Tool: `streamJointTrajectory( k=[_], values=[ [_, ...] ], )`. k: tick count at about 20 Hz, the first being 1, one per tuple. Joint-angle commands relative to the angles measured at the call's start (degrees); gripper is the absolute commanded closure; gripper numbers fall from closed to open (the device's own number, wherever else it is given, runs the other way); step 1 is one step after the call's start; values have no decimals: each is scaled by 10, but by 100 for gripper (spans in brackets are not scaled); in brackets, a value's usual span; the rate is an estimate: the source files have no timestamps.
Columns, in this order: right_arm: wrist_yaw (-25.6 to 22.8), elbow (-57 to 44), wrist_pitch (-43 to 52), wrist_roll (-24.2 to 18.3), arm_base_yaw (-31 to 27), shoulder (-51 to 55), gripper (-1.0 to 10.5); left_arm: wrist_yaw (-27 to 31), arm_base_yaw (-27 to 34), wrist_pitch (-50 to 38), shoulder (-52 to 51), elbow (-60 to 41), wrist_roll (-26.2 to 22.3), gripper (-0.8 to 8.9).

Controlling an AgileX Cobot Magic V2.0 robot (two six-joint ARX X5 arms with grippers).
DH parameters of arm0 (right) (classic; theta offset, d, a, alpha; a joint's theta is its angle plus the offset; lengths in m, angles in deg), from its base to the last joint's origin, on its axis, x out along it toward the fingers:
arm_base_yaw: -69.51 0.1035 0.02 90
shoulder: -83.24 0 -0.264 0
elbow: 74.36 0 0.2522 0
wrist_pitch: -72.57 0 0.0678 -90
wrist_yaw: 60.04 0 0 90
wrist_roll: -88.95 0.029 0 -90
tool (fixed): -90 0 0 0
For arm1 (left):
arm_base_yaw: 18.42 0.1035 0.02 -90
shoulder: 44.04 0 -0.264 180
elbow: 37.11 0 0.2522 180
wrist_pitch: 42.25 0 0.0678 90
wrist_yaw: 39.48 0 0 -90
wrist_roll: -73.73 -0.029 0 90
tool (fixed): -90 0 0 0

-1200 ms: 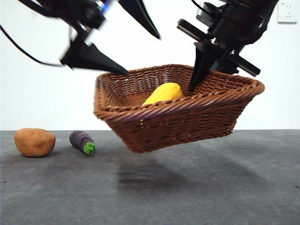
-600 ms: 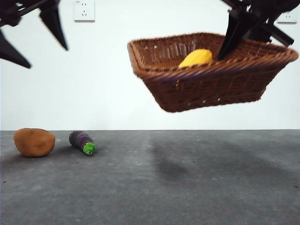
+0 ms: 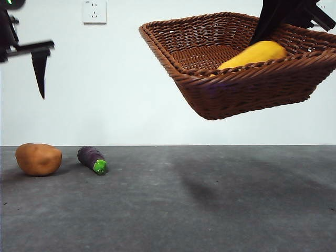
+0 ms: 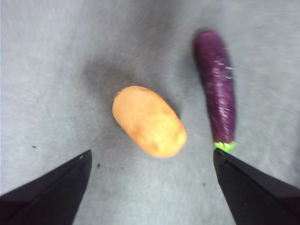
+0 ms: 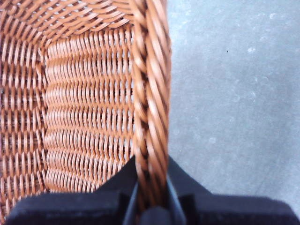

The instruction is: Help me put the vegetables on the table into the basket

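Black jaws of the right gripper (image 5: 151,199) clamped on the braided rim of the basket (image 3: 231,79), one jaw inside the wall, one outside. Held well above the table (image 3: 210,210), tilted, low side toward the camera in the front view. Woven wicker: judged light and fairly stiff, with some flex at the rim; a single-edge grip likely to let the load swing. Best taken at mid-rim, as shown. Corn cob (image 3: 254,54) lying inside against the near wall; smooth toy surface, judged liable to slide if tilt increases.

Left gripper (image 4: 152,161) spread wide, holding nothing, hanging over the potato (image 4: 149,120). Potato resting on the table, oval, judged rigid, light and smooth; to be taken across the short axis at the thickest part. Eggplant (image 4: 217,90) just beside the potato, not touching; slender, glossy, judged prone to roll; to be taken across the purple body, clear of the green cap (image 4: 225,146).
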Motion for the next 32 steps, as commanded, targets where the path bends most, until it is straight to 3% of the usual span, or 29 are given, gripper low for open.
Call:
streamJointTrajectory(
  k=[1, 8, 25, 26, 28, 29, 32],
  values=[
    [5, 3, 4, -12, 2, 3, 959, 2, -7, -11, 28, 2, 39, 374],
    [5, 3, -15, -35, 2, 3, 959, 18, -47, -37, 117, 2, 84, 374],
    [48, 3, -30, -66, 2, 3, 959, 45, -47, -76, 181, 2, 118, 379],
    [48, 3, -30, -66, 2, 3, 959, 44, -48, -77, 182, 2, 116, 443],
    [47, 3, -30, -66, 2, 3, 959, 44, -48, -80, 182, 2, 94, 739],
    [48, 3, -30, -66, 2, 3, 959, 44, -48, -78, 182, 3, 84, 832],
    [46, 3, -30, -57, 2, 2, 959, 42, -48, -74, 179, 3, 23, 821]
  ],
)
